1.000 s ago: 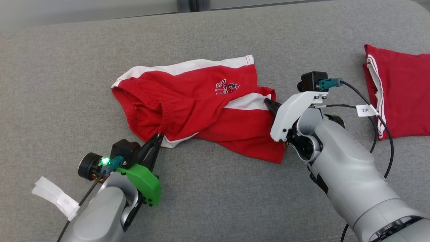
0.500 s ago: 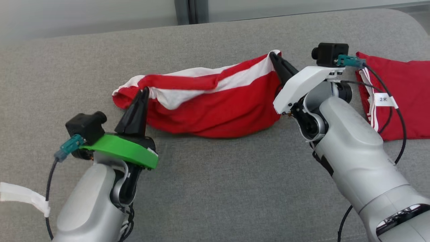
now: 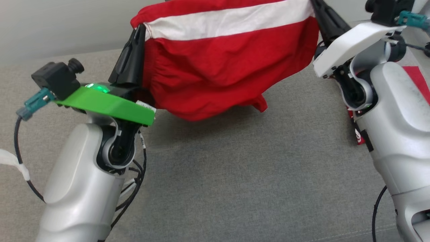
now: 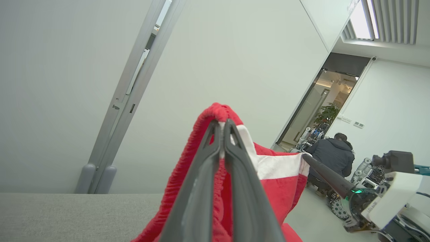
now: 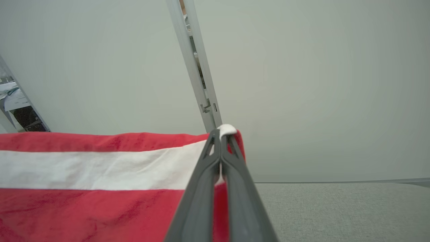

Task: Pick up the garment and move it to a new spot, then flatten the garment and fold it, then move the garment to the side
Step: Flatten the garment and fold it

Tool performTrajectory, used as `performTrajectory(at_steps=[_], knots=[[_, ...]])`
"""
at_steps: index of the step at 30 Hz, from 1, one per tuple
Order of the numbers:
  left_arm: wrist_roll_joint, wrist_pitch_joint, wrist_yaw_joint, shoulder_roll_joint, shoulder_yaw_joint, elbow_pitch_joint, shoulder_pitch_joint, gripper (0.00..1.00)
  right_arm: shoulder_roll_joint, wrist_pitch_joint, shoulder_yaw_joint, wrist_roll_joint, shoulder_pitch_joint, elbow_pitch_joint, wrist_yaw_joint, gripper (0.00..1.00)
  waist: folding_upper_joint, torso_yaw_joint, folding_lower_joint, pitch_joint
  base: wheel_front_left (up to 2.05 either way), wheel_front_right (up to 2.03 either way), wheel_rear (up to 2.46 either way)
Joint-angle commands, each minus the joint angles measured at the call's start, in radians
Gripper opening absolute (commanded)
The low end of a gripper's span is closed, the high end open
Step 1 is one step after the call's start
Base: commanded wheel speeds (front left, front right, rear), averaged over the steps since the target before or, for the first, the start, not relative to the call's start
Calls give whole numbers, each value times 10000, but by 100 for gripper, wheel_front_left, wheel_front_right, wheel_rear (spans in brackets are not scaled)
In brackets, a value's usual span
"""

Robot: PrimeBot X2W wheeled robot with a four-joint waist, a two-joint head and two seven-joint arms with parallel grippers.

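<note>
The garment (image 3: 221,64), red shorts with a white stripe, hangs stretched in the air above the grey cushion (image 3: 235,174). My left gripper (image 3: 139,30) is shut on its left top corner, and the left wrist view has the red elastic edge (image 4: 201,134) pinched between the fingers of the left gripper (image 4: 221,122). My right gripper (image 3: 314,3) is shut on the right top corner; in the right wrist view the right gripper (image 5: 221,132) clamps a white fold of the garment (image 5: 100,168). The garment's lower edge sags close above the cushion.
A second red cloth (image 3: 416,80) lies on the cushion behind my right arm. A pale wall with a grey door frame (image 5: 198,67) stands behind the cushion. In the left wrist view a person (image 4: 331,158) in a dark jacket crouches by a doorway among other robots.
Both grippers have lifted the garment from the cushion, stretching it between them. The head camera has tilted, so the whole picture has shifted.
</note>
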Motion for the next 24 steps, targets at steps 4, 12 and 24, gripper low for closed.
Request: performTrajectory(at_steps=[4, 12, 24], knots=[[-435, 527, 181, 44, 271, 253, -1109, 0, 70, 929, -465, -578, -758, -658, -9, 0, -1, -398, 0, 1083, 0, 0, 0], [-428, 926, 384, 535, 991, 1220, -3911, 0, 520, 725, -609, -1245, -3275, -220, -9, 0, -1, -1068, 0, 3181, 0, 0, 0], [-115, -550, 74, 871, 1636, 1495, -6956, 0, 646, -2708, -503, -3099, -6218, 504, -9, 0, -1, -1165, 0, 4439, 0, 0, 0]])
